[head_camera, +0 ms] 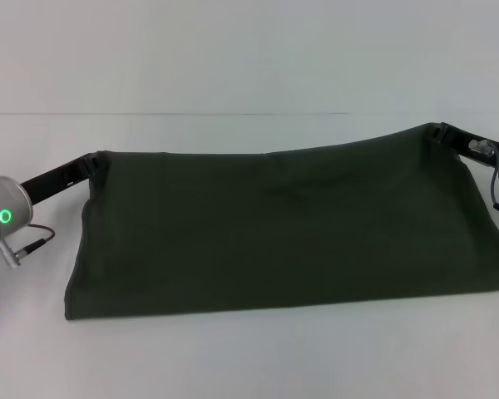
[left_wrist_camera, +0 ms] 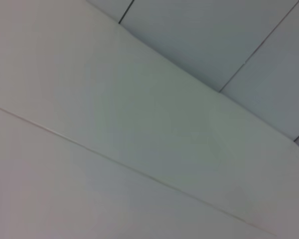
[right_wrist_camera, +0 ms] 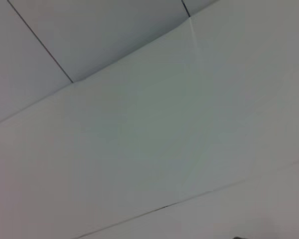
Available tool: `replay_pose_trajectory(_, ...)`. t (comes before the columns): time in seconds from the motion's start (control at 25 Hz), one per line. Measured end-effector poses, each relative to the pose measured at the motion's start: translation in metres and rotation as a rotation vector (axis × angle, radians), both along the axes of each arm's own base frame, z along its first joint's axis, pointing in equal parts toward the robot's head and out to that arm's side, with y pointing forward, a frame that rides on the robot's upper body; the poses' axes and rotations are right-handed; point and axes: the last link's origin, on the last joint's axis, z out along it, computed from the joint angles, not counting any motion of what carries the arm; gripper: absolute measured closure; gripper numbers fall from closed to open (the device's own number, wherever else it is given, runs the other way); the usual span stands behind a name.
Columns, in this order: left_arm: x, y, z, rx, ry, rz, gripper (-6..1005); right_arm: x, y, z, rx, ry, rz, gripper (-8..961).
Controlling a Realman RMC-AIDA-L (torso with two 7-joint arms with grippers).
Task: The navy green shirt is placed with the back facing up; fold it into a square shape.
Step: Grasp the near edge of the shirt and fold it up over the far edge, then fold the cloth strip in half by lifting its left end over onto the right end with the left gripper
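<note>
The navy green shirt [head_camera: 283,233] is a wide dark olive sheet of cloth, held up by its two far corners in the head view, with its near edge resting on the white table [head_camera: 233,357]. My left gripper [head_camera: 94,165] is shut on the shirt's far left corner. My right gripper [head_camera: 435,133] is shut on the far right corner, held a little higher. The cloth hangs taut between them. Neither wrist view shows the shirt or any fingers.
The table's far edge [head_camera: 191,114] meets a pale wall behind the shirt. Both wrist views show only pale panels with thin dark seams [left_wrist_camera: 249,59] [right_wrist_camera: 40,42].
</note>
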Motion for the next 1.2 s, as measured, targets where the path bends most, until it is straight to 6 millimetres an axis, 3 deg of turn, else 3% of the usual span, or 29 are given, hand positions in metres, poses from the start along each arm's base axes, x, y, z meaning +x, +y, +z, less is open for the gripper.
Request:
replay_pose_trajectory(0.12, 0.001, 0.000, -0.003, 0.041, -0.003, 0.004, 976, 0.002, -0.001, 0.001, 0.019, 0.000, 0.007, 818)
replay_pose_trajectory(0.52, -0.001, -0.001, -0.003, 0.090, -0.001, 0.010, 591, 0.013, -0.008, 0.007, 0.072, 0.035, -0.009, 571)
replay_pose_trajectory(0.68, -0.004, -0.004, 0.001, 0.104, -0.024, 0.008, 500, 0.019, -0.016, 0.014, 0.096, 0.068, 0.016, 478)
replay_pose_trajectory(0.88, -0.006, -0.018, 0.020, 0.112, -0.113, -0.076, 386, 0.011, -0.034, 0.024, 0.084, 0.093, 0.213, 233)
replay_pose_trajectory(1.0, -0.008, -0.026, 0.030, 0.067, -0.146, -0.113, 318, -0.003, -0.046, 0.026, 0.044, 0.079, 0.384, 141)
replay_pose_trajectory(1.12, -0.006, -0.035, 0.037, -0.034, -0.182, -0.153, 209, -0.021, -0.057, 0.019, -0.036, 0.017, 0.578, 48)
replay_pose_trajectory(1.2, -0.006, -0.041, 0.042, -0.098, -0.209, -0.162, 137, -0.031, -0.063, 0.007, -0.100, -0.049, 0.687, 48)
